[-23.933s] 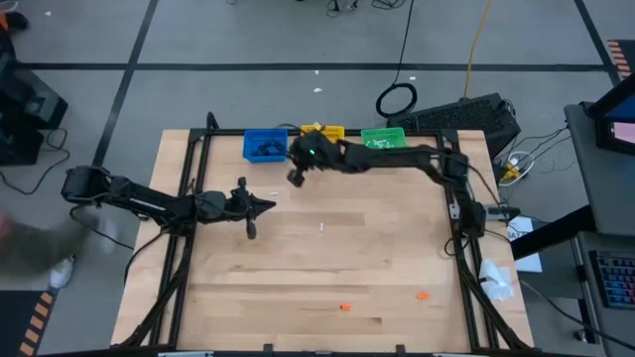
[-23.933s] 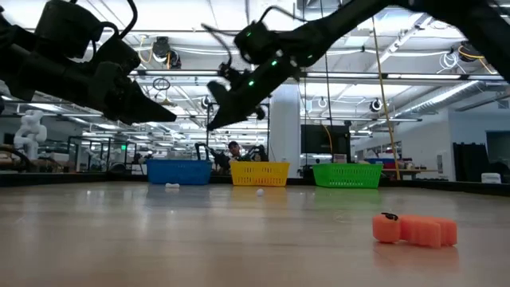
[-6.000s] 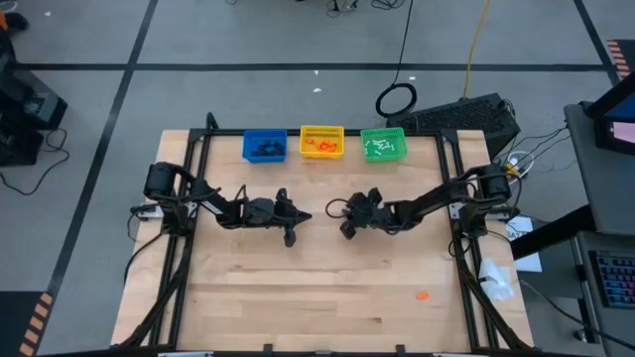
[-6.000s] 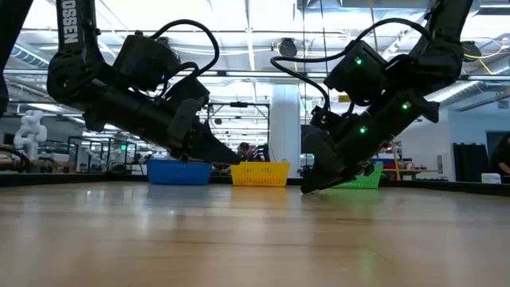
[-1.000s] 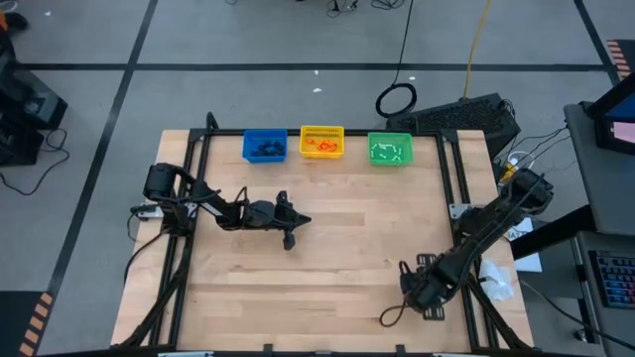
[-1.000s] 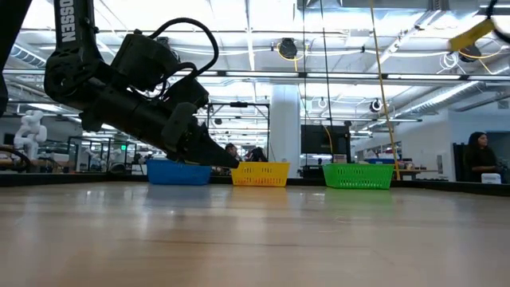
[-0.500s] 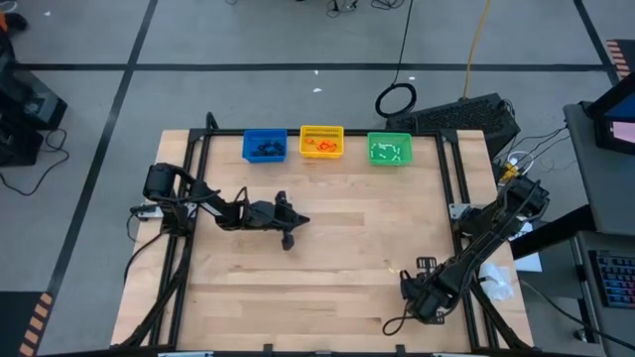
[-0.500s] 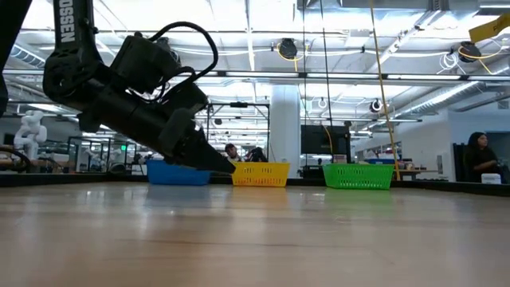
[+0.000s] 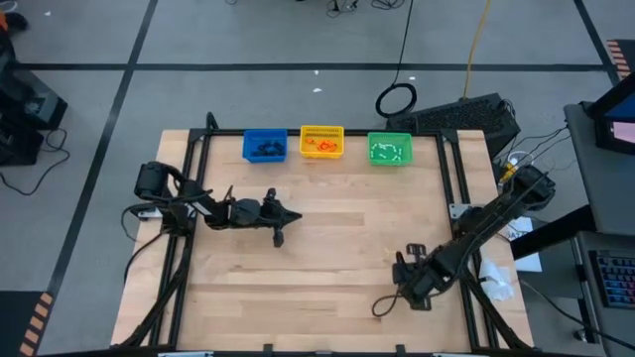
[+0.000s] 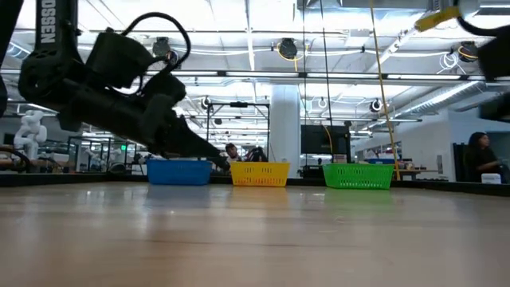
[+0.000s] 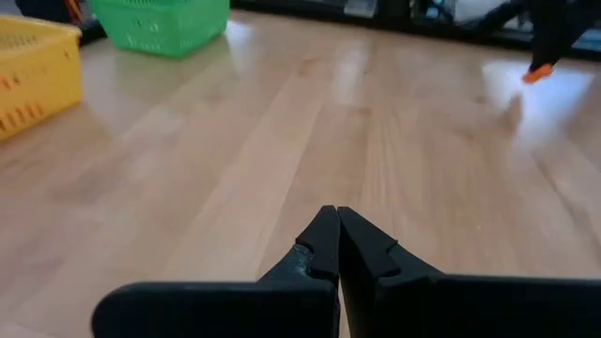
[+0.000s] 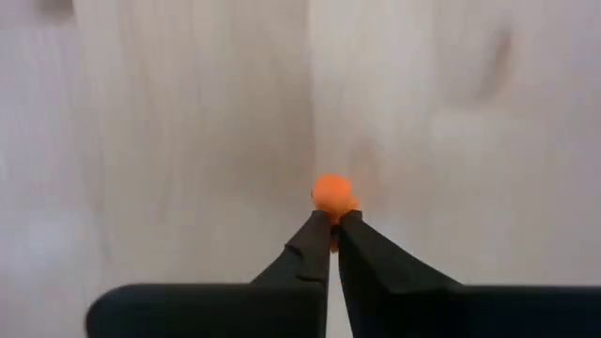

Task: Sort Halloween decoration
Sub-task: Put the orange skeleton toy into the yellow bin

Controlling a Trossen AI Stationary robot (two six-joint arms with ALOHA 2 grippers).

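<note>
On your pale wooden table [image 9: 327,248], near right, your right gripper [image 12: 333,221] pinches a small orange plastic trinket [image 12: 331,193]; left gripper [image 11: 336,225] closed, empty.

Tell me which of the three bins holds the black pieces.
The blue bin, at the left end of the row on the high view. The yellow bin in the middle holds orange pieces; the green bin on the right holds white ones.

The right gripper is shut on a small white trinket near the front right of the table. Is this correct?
Only the colour is wrong. In the right wrist view, the right gripper is shut on a small orange trinket, not a white one.
</note>
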